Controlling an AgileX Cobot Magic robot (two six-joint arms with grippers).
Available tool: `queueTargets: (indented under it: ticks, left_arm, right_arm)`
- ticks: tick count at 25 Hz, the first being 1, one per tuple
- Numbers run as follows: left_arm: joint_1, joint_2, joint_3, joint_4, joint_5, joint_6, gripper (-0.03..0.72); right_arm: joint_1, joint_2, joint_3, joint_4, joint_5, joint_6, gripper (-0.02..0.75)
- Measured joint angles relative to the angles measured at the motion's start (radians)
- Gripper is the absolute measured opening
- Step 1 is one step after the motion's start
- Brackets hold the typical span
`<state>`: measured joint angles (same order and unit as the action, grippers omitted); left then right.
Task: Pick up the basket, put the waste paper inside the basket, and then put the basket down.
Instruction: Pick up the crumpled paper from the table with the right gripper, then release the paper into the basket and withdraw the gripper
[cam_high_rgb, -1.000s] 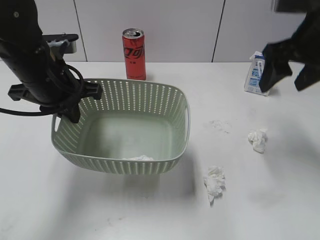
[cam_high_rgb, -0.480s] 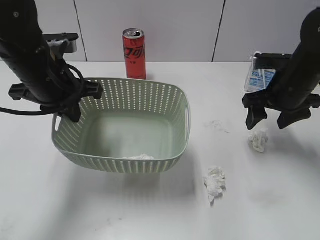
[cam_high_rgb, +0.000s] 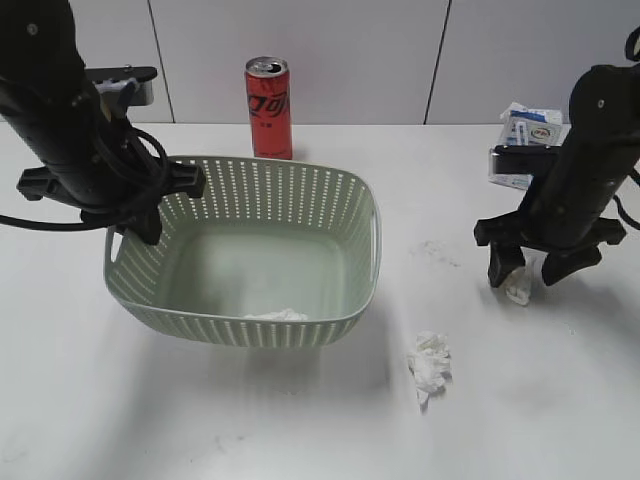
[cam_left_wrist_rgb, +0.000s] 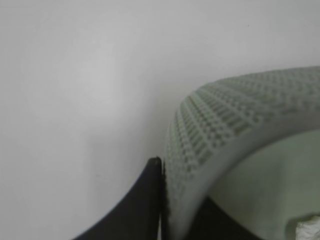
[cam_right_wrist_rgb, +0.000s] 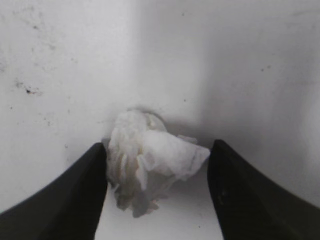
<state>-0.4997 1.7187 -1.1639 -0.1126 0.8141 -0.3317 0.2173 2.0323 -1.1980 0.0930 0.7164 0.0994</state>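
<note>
**Basket held at left, right gripper astride a paper wad**

Exterior view: the pale green basket (cam_high_rgb: 250, 255) is held tilted left of centre above the white table (cam_high_rgb: 300, 420), its left wall clamped by the left gripper (cam_high_rgb: 135, 225). One wad of waste paper (cam_high_rgb: 277, 315) lies inside against the near wall. A second wad (cam_high_rgb: 430, 363) lies on the table, right of the basket. The right gripper (cam_high_rgb: 530, 270) stands spread over a third wad (cam_high_rgb: 518, 288). A red can (cam_high_rgb: 268, 108) stands behind the basket; a milk carton (cam_high_rgb: 525, 135) is at far right, partly hidden by the arm.

Left wrist view: dark fingers (cam_left_wrist_rgb: 142, 200) are clenched on the basket's perforated wall (cam_left_wrist_rgb: 200, 135).

Right wrist view: the two fingers (cam_right_wrist_rgb: 65, 195) are parted, with the crumpled wad (cam_right_wrist_rgb: 147, 160) between them on the table; the left finger touches the paper, the right stands just clear.
</note>
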Motion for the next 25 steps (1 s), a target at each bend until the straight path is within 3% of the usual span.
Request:
queueTargets:
  ticks: [3, 7, 8, 12, 16, 21, 25]
  left_arm:
    - [0.0, 0.0, 0.0, 0.0, 0.0, 0.0, 0.013]
    - [0.0, 0.0, 0.0, 0.0, 0.001, 0.0, 0.014]
    - [0.0, 0.0, 0.0, 0.0, 0.001, 0.0, 0.014]
    - [0.0, 0.0, 0.0, 0.0, 0.001, 0.0, 0.015]
    - [0.0, 0.0, 0.0, 0.0, 0.001, 0.0, 0.015]
    - [0.0, 0.0, 0.0, 0.0, 0.0, 0.0, 0.015]
    - [0.0, 0.0, 0.0, 0.0, 0.0, 0.0, 0.017]
  right_arm:
    - [0.0, 0.015, -0.001, -0.004, 0.003, 0.0, 0.402]
    - [0.0, 0.011, -0.001, -0.004, 0.012, 0.0, 0.111]
    - [0.001, 0.003, -0.001, -0.004, 0.015, 0.0, 0.077]
    - [0.042, -0.098, -0.018, -0.004, 0.062, -0.041, 0.071]
    - [0.152, -0.285, -0.054, 0.016, 0.071, -0.08, 0.071]
    - [0.356, -0.448, -0.061, 0.202, 0.035, -0.234, 0.071]
    - [0.471, -0.415, -0.061, 0.263, 0.009, -0.271, 0.074]
